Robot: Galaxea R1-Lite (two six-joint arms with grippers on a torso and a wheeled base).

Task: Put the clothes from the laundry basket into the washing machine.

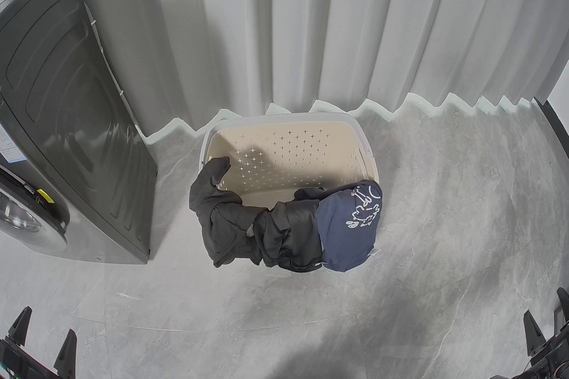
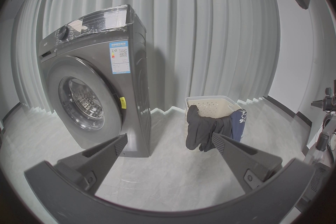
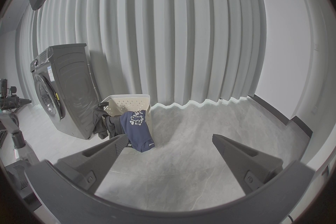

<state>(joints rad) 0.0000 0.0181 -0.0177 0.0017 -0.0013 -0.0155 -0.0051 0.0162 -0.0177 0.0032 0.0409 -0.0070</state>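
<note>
Behind everything hangs a pale pleated curtain [image 1: 355, 13], and it reaches down to the grey marbled floor [image 1: 462, 232]. On my left side stands the dark grey washing machine [image 1: 65, 119], turned so that its front faces towards me and to the side; its round glass door [image 2: 82, 104] stands slightly ajar. To the right of the machine, with a strip of bare floor between them, stands the cream laundry basket [image 1: 284, 128], close to the foot of the curtain. The clothes are at the basket, draped over its near rim, and the inside behind them looks mostly bare. The black garment [image 1: 237, 226] hangs over the near left corner, with one part lying up along the left rim and the rest falling down outside. The navy garment [image 1: 349, 226], with a white print on it, hangs over the near right corner and touches the black one. My left gripper [image 2: 168, 139] is low and near to me, well apart from the basket, its fingers spread wide and holding nothing. My right gripper [image 3: 168, 138] is the same on the other side, fingers apart and with nothing between them.
</note>
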